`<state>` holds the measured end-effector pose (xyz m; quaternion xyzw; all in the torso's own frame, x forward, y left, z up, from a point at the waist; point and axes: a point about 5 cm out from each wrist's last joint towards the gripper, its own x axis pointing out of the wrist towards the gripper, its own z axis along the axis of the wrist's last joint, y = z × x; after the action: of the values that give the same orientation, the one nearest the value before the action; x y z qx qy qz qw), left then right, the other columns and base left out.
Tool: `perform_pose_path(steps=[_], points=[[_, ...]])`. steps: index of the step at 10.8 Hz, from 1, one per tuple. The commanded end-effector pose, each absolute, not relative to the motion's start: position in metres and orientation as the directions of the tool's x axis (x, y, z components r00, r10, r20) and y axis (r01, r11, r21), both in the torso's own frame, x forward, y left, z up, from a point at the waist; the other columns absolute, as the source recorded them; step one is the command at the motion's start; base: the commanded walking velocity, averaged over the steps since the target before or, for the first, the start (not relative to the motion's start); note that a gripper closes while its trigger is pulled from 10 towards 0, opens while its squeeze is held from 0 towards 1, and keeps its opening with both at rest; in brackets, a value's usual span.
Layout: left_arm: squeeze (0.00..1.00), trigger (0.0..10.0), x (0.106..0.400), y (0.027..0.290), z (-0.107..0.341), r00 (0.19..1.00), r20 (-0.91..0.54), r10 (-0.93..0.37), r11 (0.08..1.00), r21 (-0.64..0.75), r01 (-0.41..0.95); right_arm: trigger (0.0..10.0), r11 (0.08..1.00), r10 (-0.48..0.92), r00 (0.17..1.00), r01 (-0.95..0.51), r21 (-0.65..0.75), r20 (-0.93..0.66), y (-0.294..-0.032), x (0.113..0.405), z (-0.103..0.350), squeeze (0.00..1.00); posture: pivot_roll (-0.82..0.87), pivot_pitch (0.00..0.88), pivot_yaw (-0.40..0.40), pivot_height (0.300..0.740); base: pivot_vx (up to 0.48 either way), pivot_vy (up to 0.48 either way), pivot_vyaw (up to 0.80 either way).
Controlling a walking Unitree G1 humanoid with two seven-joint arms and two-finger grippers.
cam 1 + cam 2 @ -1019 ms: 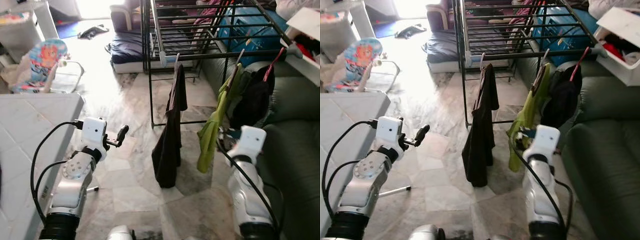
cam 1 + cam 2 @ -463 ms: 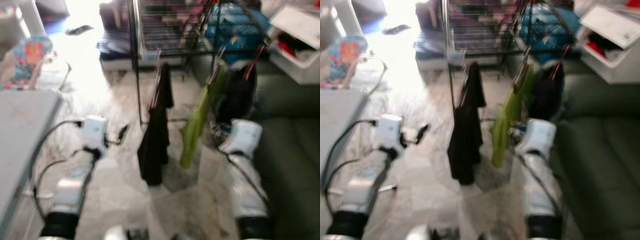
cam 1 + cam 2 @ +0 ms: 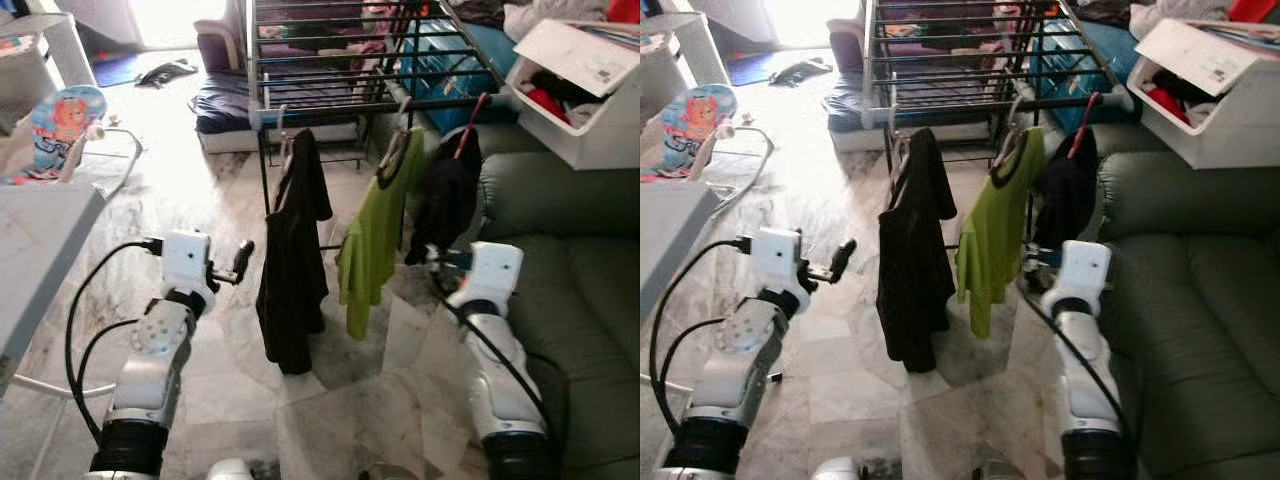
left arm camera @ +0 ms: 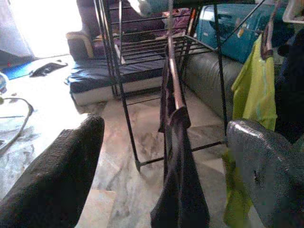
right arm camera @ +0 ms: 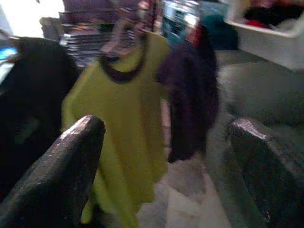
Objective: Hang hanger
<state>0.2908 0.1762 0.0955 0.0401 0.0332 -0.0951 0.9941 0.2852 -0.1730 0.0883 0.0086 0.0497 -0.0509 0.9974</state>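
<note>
left eye view: three garments hang on hangers from the front bar of a black drying rack (image 3: 350, 60) at twelve o'clock: a black top (image 3: 292, 265), a green shirt (image 3: 372, 235) just beside it toward three o'clock, then a dark garment (image 3: 445, 200) on a red hanger (image 3: 472, 115). the left gripper (image 3: 240, 262) sits at nine o'clock of the black top, apart from it, fingers (image 4: 57, 175) spread wide and holding nothing. the right gripper (image 5: 166, 166) is near the dark garment at three o'clock, fingers (image 5: 61, 171) likewise released and empty, facing the green shirt. a green sofa (image 3: 580, 280) lies at three o'clock, a white surface (image 3: 40, 240) at nine o'clock, on a marble floor (image 3: 340, 400).
</note>
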Motion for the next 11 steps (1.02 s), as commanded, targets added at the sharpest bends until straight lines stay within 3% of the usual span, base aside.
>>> perform_pose_path(steps=[1, 11], points=[[0.00, 10.0, 0.2924, 0.1826, 0.0976, 0.983, -0.067, -0.170, 0.981, 0.082, 0.175, 10.0, 0.997, -0.076, 0.995, 0.077, 0.020, -0.069, -0.1690, 0.2886, 0.0951, 0.00, -0.04, 0.000, -0.016, 0.740, 0.000, 0.000, 0.00], [0.00, 10.0, 0.2959, 0.1806, 0.0986, 0.981, -0.059, -0.187, 0.979, 0.069, 0.191, 10.0, 0.998, -0.062, 0.996, 0.063, 0.004, -0.062, -0.1673, 0.2911, 0.0941, 0.00, -0.04, 0.000, -0.017, 0.740, 0.429, 0.000, 0.00]])
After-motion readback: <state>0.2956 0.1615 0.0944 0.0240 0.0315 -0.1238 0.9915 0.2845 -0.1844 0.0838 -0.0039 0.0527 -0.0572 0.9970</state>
